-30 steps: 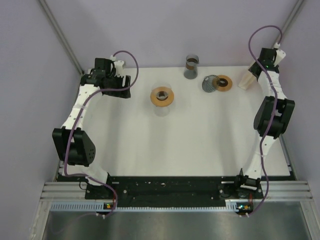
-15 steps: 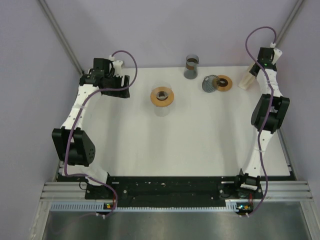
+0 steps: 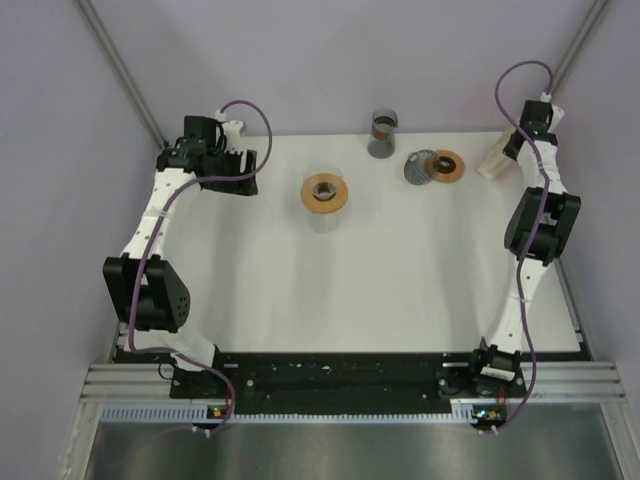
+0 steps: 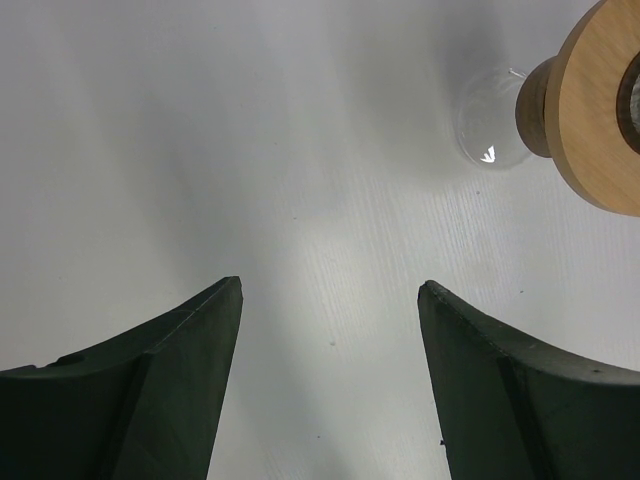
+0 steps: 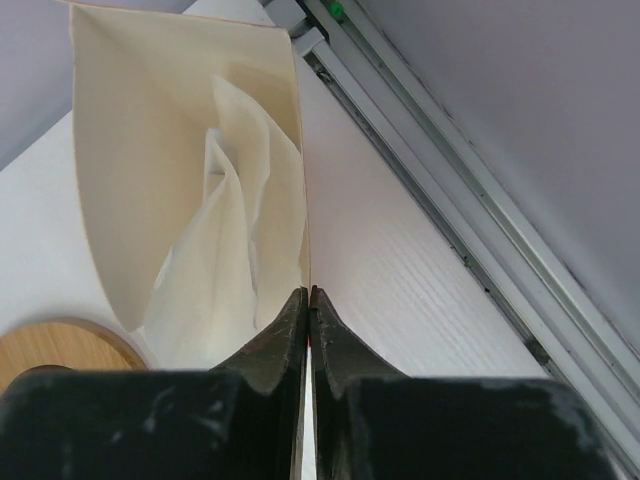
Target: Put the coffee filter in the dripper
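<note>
Wide open, the left tool hangs over the far left corner of the tabletop with nothing between its two dark fingers; in its own wrist view only bare white surface shows in the gap at the left tool. To the right of that tool, well apart from it, stands the dripper, a wooden collar on clear glass; the left wrist view catches its wood and glass at the upper right as the dripper. Further right, near the back edge, is a glass cup with a dark band. Beyond it a grey mesh cone lies touching a wooden ring, both just to the left of the right tool. That tool is pinched fully closed on the edge of the coffee filter, which sits at the far right corner, well apart from the dripper. In the right wrist view the right tool has its fingertips pressed together on the coffee filter, a cream paper cone open toward the camera with folded layers inside. Part of the wooden ring shows to the tool's lower left, and a metal rail runs along the tabletop edge on its right.
</note>
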Motion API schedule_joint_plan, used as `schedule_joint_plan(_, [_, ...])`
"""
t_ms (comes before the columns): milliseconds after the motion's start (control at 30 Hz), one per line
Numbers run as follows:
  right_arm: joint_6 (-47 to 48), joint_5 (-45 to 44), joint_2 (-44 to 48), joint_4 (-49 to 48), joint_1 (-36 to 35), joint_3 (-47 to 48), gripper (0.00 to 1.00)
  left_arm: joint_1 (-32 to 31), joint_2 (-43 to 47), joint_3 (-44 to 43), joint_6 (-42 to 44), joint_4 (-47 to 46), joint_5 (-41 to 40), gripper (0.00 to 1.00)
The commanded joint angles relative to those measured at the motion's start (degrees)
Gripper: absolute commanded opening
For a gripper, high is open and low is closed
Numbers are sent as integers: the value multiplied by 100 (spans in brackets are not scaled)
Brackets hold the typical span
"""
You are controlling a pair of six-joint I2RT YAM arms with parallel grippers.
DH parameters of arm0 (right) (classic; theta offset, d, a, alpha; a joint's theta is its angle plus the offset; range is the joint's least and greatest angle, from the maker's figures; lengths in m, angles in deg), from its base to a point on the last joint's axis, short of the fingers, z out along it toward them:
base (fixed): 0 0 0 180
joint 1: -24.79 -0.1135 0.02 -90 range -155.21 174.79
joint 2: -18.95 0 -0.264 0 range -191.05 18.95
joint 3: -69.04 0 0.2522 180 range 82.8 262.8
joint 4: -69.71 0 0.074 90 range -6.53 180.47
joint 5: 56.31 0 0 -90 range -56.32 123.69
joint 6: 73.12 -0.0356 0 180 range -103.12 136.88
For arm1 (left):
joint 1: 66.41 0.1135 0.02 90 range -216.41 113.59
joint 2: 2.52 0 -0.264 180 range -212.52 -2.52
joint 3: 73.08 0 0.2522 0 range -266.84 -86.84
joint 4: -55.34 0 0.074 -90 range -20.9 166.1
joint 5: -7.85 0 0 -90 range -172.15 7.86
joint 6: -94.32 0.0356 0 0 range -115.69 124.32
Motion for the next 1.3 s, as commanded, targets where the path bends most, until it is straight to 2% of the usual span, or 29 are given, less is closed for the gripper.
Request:
schedule_joint_plan(0, [213, -58, 237, -67, 50, 96, 0, 49, 104, -257, 34, -39, 92, 77])
schedule_joint_plan(167, [511, -104, 1054, -295, 50, -430, 0, 67, 157, -248, 61, -4, 100, 77])
schedule_joint_plan(400, [1214, 46, 2776, -814, -63, -1854, 0, 111, 236, -266, 148, 127, 250, 77])
schedule_joint_plan(667, [1575, 468, 4306, -306, -844, -2471, 0, 269, 385, -407, 254, 435, 496, 77])
schedule_joint_plan(833, [2190, 354, 4843, 397, -2424, -1963, 0, 366, 701, -337, 395, 611, 496, 77])
schedule_joint_plan(967, [2365, 338, 4941, 829, -3997, -1338, 0, 840, 1131, -30, 438, 637, 443, 77])
schedule_joint_plan(1033, [2594, 135, 4888, 847, -4902, -1241, 0, 1024, 1360, 120, 439, 646, 399, 77])
schedule_joint_plan(1100, [2639, 318, 4765, 838, -5650, -1223, 0, 1235, 1562, 269, 465, 681, 460, 77])
schedule_joint_plan(1267, [2665, 995, 4081, 663, -6873, -1249, 0, 1911, 1897, 463, 535, 927, 811, 78])
